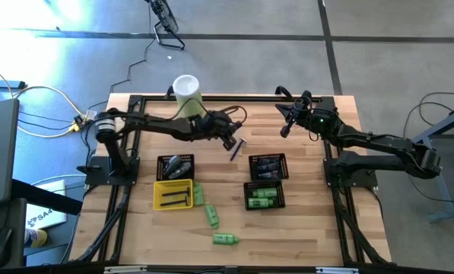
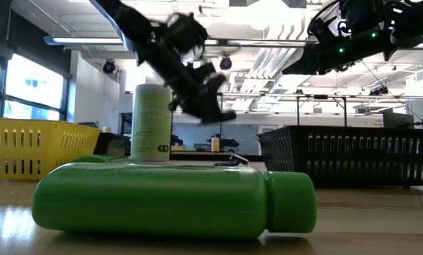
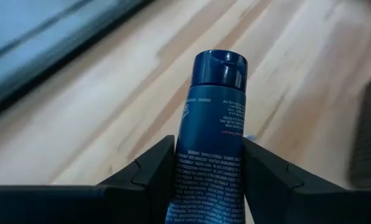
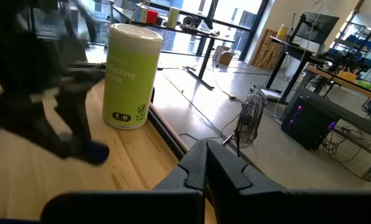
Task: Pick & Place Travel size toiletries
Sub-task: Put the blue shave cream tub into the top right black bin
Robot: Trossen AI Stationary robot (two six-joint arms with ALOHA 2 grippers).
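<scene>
My left gripper (image 1: pixel 231 141) hangs over the far middle of the table, shut on a dark blue tube (image 3: pixel 210 130) with small print on it. The tube's round blue cap (image 3: pixel 219 66) points away from the wrist. My right gripper (image 4: pixel 207 163) is shut on nothing and held up over the far right of the table (image 1: pixel 286 128). Three bright green bottles (image 1: pixel 198 194) (image 1: pixel 213 217) (image 1: pixel 225 239) lie on their sides on the near middle of the wood. The nearest one fills the low view (image 2: pixel 176 198). My left gripper pinches the blue tube's body (image 3: pixel 184 163) between its two fingers, one on each side. The fingers (image 3: pixel 267 171) slant down from the table's left and lie along the tube. The cap end sticks out past the fingertips. The tube hangs clear of the table (image 1: pixel 239 146).
A tall pale-green canister (image 1: pixel 187 93) with a white lid stands at the far edge, close behind the left arm. A black basket (image 1: pixel 176 167) and a yellow tray (image 1: pixel 173 195) sit left of centre. Two black baskets (image 1: pixel 268 167) (image 1: pixel 264 196) with items inside sit right of centre.
</scene>
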